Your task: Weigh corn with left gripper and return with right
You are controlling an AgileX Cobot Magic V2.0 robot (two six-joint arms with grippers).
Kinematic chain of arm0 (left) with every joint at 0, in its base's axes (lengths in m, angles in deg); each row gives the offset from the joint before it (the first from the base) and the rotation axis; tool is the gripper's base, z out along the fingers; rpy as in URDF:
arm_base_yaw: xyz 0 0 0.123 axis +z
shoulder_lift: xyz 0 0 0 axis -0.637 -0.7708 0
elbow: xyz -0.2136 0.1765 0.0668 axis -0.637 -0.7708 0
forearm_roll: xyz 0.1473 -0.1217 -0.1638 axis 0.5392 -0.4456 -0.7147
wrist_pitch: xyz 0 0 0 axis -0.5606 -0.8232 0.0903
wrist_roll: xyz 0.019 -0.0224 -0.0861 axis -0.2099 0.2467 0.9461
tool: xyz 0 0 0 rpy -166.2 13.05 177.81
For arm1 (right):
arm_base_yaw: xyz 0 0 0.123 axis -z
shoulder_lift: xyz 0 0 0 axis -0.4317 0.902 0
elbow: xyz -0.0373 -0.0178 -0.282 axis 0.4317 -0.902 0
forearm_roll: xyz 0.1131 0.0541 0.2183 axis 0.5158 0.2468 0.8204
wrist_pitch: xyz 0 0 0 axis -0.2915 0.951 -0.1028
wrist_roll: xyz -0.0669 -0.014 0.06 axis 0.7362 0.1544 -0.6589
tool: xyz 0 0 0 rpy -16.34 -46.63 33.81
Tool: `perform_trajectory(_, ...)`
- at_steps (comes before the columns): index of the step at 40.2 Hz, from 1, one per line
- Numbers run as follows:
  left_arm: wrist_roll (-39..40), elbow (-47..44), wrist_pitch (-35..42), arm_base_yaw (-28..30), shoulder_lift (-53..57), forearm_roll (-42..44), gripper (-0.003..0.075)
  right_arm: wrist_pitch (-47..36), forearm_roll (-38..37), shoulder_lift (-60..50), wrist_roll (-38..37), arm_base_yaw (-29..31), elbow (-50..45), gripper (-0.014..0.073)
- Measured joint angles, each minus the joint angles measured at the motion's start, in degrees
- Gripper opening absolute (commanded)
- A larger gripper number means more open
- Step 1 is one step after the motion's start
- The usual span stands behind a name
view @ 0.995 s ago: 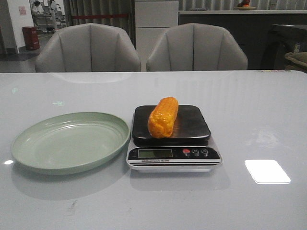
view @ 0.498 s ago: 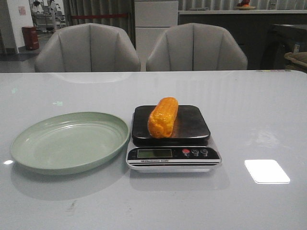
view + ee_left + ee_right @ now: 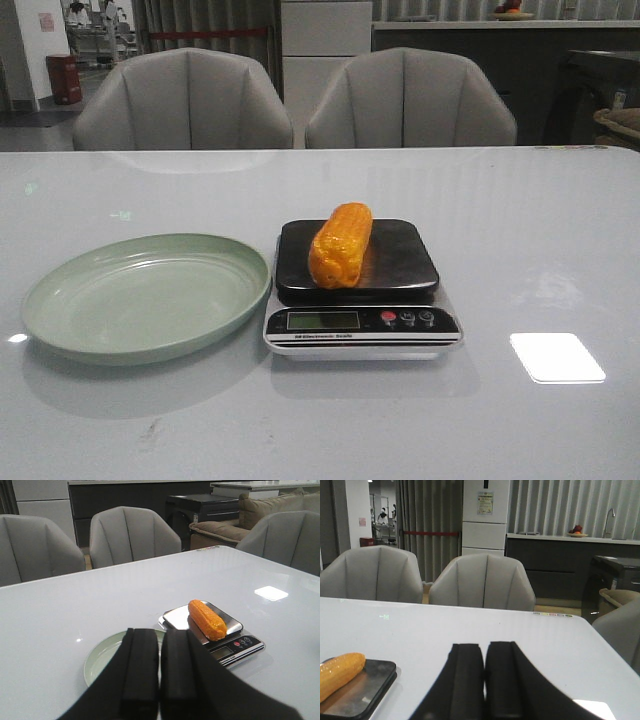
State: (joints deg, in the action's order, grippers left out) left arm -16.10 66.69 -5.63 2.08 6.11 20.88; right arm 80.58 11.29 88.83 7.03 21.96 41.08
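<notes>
Corn (image 3: 340,245) lies lengthwise on the dark platform of the kitchen scale (image 3: 360,290), a little left of the platform's middle, near the centre of your front frame. You can see its near end pointing toward the scale's display strip, with nothing touching it. Just left of the scale sits the pale green plate (image 3: 60,320), its rim almost meeting the scale's edge; nothing lies in it. Both rest on the glossy white table (image 3: 540,240), with two grey chairs (image 3: 180,100) across the upper part of the frame.

No arm appears in your front frame. In the left wrist view, the left gripper (image 3: 159,680) fills the lower centre with its two black fingers pressed together and nothing between them; the corn shows right of centre on the scale, well apart from the fingers. In the right wrist view, the right gripper (image 3: 484,685) likewise has its fingers together and empty, with the corn at the lower left edge.
</notes>
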Motion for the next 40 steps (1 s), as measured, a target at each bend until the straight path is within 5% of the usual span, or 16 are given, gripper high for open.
perform_trajectory(12,0.0,0.0,0.0,0.0,0.0,0.0,0.0134,10.7,0.0,11.3,0.0,0.0,12.2,0.0178)
perform_trajectory(25,0.0,0.0,0.0,0.0,0.0,0.0,0.0134,14.6,0.0,14.6,0.0,0.0,13.1,0.0188)
perform_trajectory(29,0.0,0.0,0.0,0.0,0.0,0.0,0.0134,14.6,0.0,14.6,0.0,0.0,13.1,0.0289)
perform_trajectory(36,0.0,0.0,0.0,0.0,0.0,0.0,0.0134,14.6,0.0,14.7,0.0,-0.6,13.1,0.0607)
perform_trajectory(40,0.0,0.0,0.0,0.0,0.0,0.0,0.0134,14.6,0.0,16.1,0.0,-2.6,13.3,0.0607)
